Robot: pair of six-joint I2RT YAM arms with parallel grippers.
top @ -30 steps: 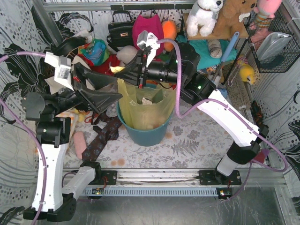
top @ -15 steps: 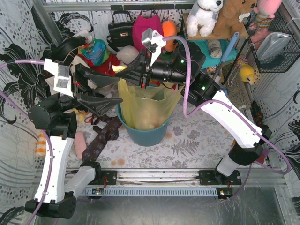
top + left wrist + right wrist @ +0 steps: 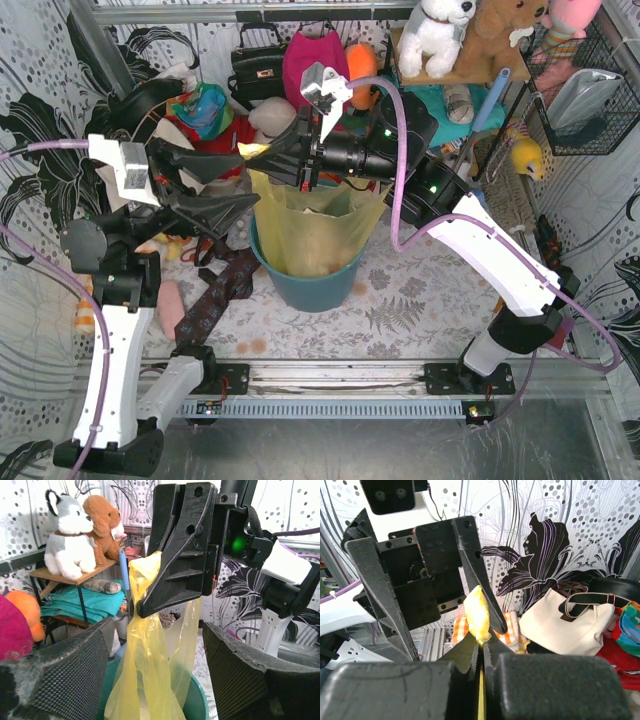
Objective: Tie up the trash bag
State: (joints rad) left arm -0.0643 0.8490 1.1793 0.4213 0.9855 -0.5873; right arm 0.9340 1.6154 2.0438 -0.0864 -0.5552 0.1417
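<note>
Above the round teal plastic bin, the thin translucent yellow-green plastic trash bag hangs with its lower part inside the bin. I read the right gripper as pressed together, pinching the bag's gathered top corner. The left gripper is spread, one finger on each side of that pinched tuft; contact with the plastic cannot be determined. The bin wall hides the bag's bottom. The bag's contents are hard to make out.
</note>
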